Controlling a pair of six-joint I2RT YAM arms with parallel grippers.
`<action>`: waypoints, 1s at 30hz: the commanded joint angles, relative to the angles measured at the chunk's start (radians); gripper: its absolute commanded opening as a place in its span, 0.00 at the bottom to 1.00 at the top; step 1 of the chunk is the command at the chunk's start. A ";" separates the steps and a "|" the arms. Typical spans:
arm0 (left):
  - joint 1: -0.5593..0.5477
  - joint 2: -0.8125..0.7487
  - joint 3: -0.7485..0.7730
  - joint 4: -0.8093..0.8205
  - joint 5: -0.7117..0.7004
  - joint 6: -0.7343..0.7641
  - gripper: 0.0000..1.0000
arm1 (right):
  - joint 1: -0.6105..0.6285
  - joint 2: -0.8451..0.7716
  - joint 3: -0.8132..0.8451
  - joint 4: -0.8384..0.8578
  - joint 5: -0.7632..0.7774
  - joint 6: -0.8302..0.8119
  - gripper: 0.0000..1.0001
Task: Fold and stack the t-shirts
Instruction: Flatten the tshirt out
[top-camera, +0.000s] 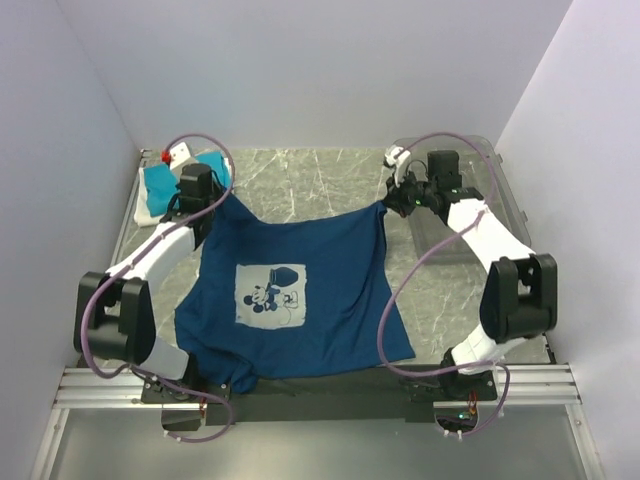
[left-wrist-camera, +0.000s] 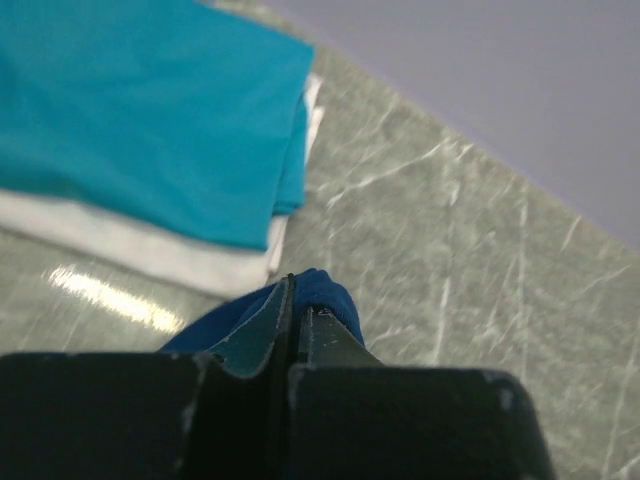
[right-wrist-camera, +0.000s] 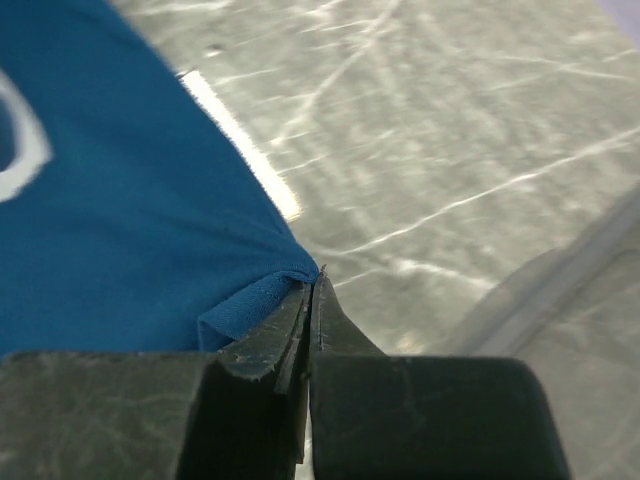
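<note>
From above, the navy t-shirt (top-camera: 290, 300) is spread over the middle of the table (top-camera: 330, 175) with its print visible and its two far corners lifted. The left gripper (top-camera: 224, 197) holds one corner and the right gripper (top-camera: 386, 207) holds the other. In the left wrist view the jaws are closed tight on a tuft of navy cloth, near the folded teal t-shirt (left-wrist-camera: 130, 110), which lies on the white t-shirt (left-wrist-camera: 140, 245) at the far left corner. In the right wrist view the jaws are also pinched on a corner, near the clear bin (right-wrist-camera: 545, 290). I judge it best to hold both corners level and equally taut, so that the cloth comes down flat.
</note>
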 joint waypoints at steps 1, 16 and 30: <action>0.006 0.016 0.112 0.100 -0.009 -0.004 0.00 | 0.002 0.046 0.097 0.081 0.086 0.022 0.00; 0.025 0.080 0.228 0.102 -0.052 0.061 0.00 | 0.004 0.187 0.269 0.103 0.250 0.102 0.00; 0.029 0.214 0.388 0.038 0.001 0.067 0.00 | 0.007 0.234 0.324 0.109 0.293 0.151 0.04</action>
